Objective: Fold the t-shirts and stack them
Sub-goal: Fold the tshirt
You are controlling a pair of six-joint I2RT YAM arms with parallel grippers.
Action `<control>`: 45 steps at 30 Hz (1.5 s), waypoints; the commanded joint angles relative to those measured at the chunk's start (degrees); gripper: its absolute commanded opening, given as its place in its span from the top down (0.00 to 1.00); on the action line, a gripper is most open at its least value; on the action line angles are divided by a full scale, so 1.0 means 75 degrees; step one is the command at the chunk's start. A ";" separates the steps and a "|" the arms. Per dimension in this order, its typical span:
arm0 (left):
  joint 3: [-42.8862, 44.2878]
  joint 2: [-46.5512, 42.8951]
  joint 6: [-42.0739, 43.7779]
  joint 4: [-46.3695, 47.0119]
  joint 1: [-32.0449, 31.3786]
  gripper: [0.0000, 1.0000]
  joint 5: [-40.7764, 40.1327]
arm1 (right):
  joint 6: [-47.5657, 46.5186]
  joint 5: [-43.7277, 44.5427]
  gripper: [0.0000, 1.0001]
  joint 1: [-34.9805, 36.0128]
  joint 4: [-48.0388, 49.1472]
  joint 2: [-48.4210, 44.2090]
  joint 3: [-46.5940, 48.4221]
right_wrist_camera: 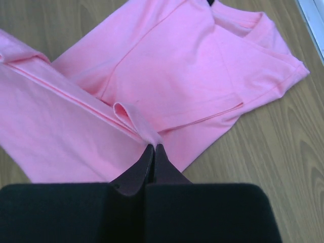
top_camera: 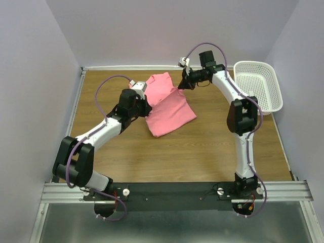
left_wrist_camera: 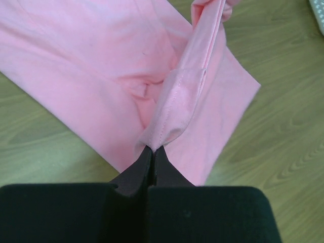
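A: Where do we locate the t-shirt (top_camera: 169,109)?
B: We find it partly folded on the wooden table (top_camera: 202,147), between the two arms and left of the white basket (top_camera: 258,83).
A: How do we read the claws?
B: The left gripper (left_wrist_camera: 153,150) is clamped on a raised, hemmed fold of the t-shirt. The right gripper (right_wrist_camera: 154,147) is clamped on a thin stitched edge of it.

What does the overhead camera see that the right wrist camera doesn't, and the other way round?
Only overhead: both white-and-black robot arms whole, and the white perforated plastic basket at far right. Only right wrist: the right gripper close up, shut on a fold of the salmon-pink cloth t-shirt, plus its neck opening. Both: that t-shirt on the brown wooden table.
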 commanded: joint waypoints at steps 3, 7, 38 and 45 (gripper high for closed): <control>0.0802 0.1095 0.0509 0.0219 0.0438 1.00 0.0811 | 0.1608 0.0990 0.99 0.0121 0.0751 0.0843 0.1064; 0.0944 0.1540 0.0556 0.0336 0.0568 1.00 0.0917 | 0.1714 0.1120 0.99 0.0121 0.0950 0.0879 0.0960; -0.0989 -0.1423 -0.0557 0.0465 -0.0673 1.00 0.2112 | 0.0425 0.1272 0.99 0.0156 0.1290 -0.3500 -0.4591; -0.1902 -0.1938 -0.1143 0.0781 -0.1400 1.00 0.1831 | 0.0320 0.1412 0.99 0.0156 0.1408 -0.4487 -0.5719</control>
